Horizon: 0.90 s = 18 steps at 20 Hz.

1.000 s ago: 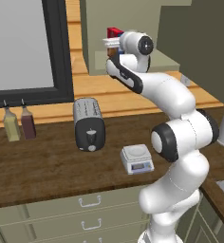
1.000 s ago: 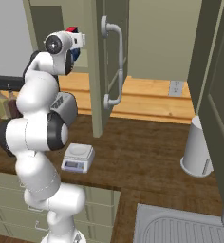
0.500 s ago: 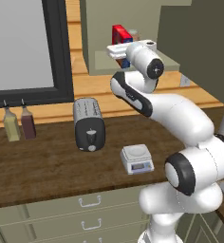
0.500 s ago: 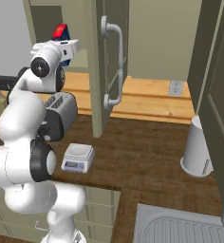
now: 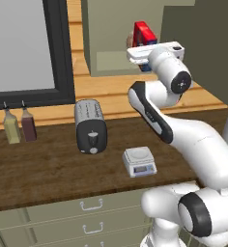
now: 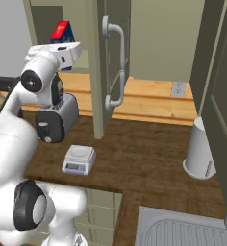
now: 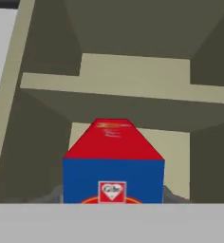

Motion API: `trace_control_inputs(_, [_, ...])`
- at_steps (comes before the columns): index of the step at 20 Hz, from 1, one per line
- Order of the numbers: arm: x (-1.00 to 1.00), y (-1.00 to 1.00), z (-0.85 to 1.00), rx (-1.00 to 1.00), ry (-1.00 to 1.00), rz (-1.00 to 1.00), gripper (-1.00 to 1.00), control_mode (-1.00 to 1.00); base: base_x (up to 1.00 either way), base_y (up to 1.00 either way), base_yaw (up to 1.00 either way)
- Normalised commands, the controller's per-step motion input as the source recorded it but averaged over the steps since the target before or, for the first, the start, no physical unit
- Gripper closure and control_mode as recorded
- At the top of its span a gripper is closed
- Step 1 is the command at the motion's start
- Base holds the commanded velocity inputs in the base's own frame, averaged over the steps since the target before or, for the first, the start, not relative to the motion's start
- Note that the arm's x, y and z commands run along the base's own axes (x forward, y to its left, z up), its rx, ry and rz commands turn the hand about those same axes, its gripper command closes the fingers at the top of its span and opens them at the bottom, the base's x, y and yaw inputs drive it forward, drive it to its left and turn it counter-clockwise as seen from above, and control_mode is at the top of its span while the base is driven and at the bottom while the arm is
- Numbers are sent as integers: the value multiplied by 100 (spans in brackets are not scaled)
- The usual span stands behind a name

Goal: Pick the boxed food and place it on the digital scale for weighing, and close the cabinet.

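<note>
The boxed food (image 5: pixel 144 32) (image 6: pixel 61 32), a small carton with a red top and a blue face (image 7: pixel 113 161), is held up high in front of the open cabinet (image 5: pixel 111 34). My gripper (image 5: pixel 143 44) (image 6: pixel 62 43) (image 7: pixel 113 197) is shut on its lower end. The cabinet's olive door (image 6: pixel 110 62) with its metal bar handle (image 6: pixel 116 67) stands swung out. Down on the wooden counter, the white digital scale (image 5: pixel 139 160) (image 6: pixel 79 158) sits bare, well below the carton.
A silver toaster (image 5: pixel 90 126) (image 6: pixel 56 117) stands left of the scale. Two bottles (image 5: pixel 19 126) are by the dark-framed window (image 5: pixel 24 48). A white canister (image 6: pixel 199 153) and a sink (image 6: pixel 182 230) are at the right. Olive drawers (image 5: pixel 92 212) run under the counter.
The arm has swung round and its hand has drawn the carton back out from the cabinet shelf toward the base. The grip has stayed the same.
</note>
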Motion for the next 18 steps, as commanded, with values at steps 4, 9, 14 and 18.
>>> trace_control_inputs(4, [-100, -2, -7, -3, 47, 2, 100, -100, 0, 0, 0])
trace_control_inputs(9, [-96, -1, -45, -23, 31, 14, 100, -100, 0, 0, 0])
trace_control_inputs(14, [-51, -1, -81, -15, 7, 21, 100, -100, 0, 0, 0])
trace_control_inputs(18, [0, 2, -100, -1, 0, 21, 100, -100, 0, 0, 0])
